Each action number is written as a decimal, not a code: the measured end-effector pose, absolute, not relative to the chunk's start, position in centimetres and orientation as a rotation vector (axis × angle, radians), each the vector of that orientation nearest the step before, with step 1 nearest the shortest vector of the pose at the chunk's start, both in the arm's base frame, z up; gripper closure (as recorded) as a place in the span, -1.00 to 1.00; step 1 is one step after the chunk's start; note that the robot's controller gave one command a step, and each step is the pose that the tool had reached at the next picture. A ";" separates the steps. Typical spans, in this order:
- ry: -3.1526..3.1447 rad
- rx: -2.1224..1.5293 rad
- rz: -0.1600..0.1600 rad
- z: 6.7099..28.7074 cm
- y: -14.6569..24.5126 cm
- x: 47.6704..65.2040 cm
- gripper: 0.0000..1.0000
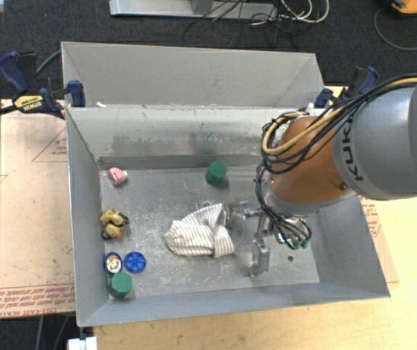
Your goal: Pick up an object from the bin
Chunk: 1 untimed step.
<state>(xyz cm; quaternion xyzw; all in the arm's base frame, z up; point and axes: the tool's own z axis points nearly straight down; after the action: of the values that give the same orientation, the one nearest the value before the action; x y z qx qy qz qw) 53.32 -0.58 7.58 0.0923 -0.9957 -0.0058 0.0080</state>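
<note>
My gripper [254, 237] hangs low over the bin floor, right of the middle, below the arm's orange cover. Its fingers [258, 258] stand open with nothing between them. Just to its left lies a crumpled white cloth with thin dark stripes [197, 233], whose right edge comes close to the fingers. A small green cylinder [216, 173] stands near the back wall, up and to the left of the gripper.
A pink lump [117, 175] and a yellow toy figure [112, 223] lie along the left wall. In the front left corner sit a blue disc [135, 262], a blue-rimmed round cap [112, 262] and a green cylinder [121, 284]. The arm covers the bin's right side.
</note>
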 end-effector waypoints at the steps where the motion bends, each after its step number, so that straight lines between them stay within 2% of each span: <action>1: -3.116 0.285 -0.013 7.7 -0.8 53.4 -1.00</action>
<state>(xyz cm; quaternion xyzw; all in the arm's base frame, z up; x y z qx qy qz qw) 53.43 -0.85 7.70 0.0911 -0.9958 -0.0041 0.0064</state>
